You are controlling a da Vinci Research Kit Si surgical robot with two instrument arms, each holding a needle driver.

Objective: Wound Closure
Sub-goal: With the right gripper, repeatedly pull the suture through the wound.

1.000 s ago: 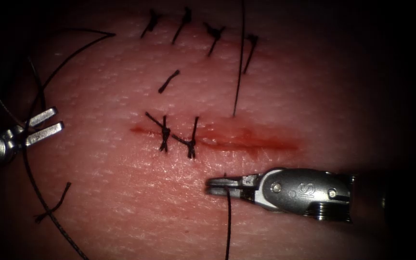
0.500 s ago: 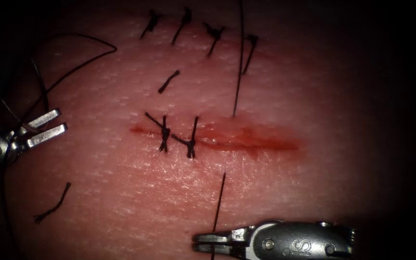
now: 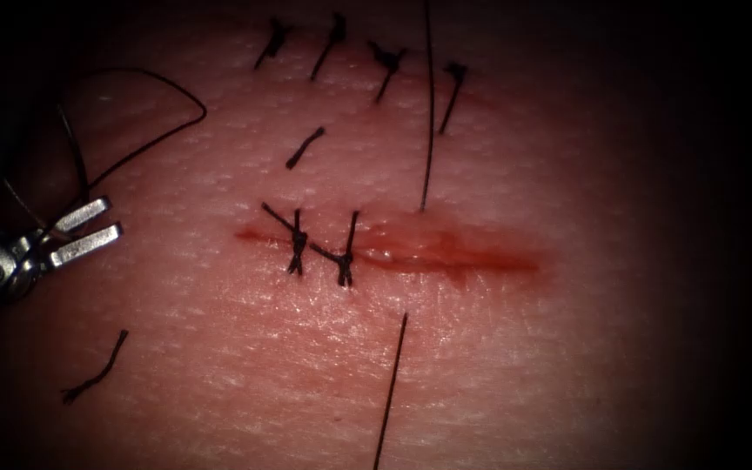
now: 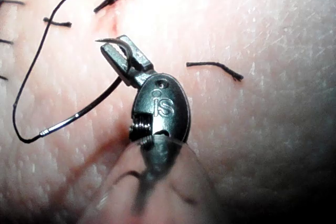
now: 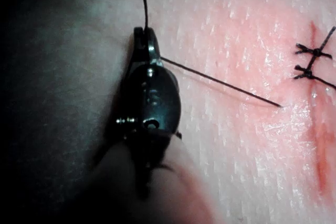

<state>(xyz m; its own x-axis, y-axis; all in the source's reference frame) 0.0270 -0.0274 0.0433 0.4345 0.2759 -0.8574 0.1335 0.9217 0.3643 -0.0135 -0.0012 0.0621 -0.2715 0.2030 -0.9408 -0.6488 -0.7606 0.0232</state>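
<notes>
Your left arm's steel needle driver [image 3: 108, 217] sits well off the left end of the cut, above the pale pink pork-belly tissue [image 3: 567, 365]. In the left wrist view, its jaws [image 4: 113, 45] are clamped on the thin curved steel needle [image 4: 100, 99], gripping it close to the pointed end. The hooked tip pokes out just beyond the jaws, and the rest of the curve sweeps away behind them. The needle is clear of the tissue. Black thread trails from its far end in a wide loop.

Your right arm's needle driver [image 5: 143, 31] has its jaws pressed together on the black suture thread [image 5: 220, 82]. One strand leaves the jaws upward. Another runs taut from the jaws to the tissue and enters it near the knotted stitches.

In the endoscope view, the thread [image 3: 392, 383] leaves the tissue just below the long red cut [image 3: 498, 261]. A second strand rises from just above the cut, so the thread spans the cut immediately right of the two knotted black stitches [image 3: 296, 244]. Red fluid [image 3: 411, 248] lines the open stretch of the cut to the right of those stitches. A row of finished black stitches [image 3: 386, 63] lies higher up. Two short loose cut ends of thread [image 3: 97, 370] lie on the tissue, one above the left part of the cut and the other below and left of it.
</notes>
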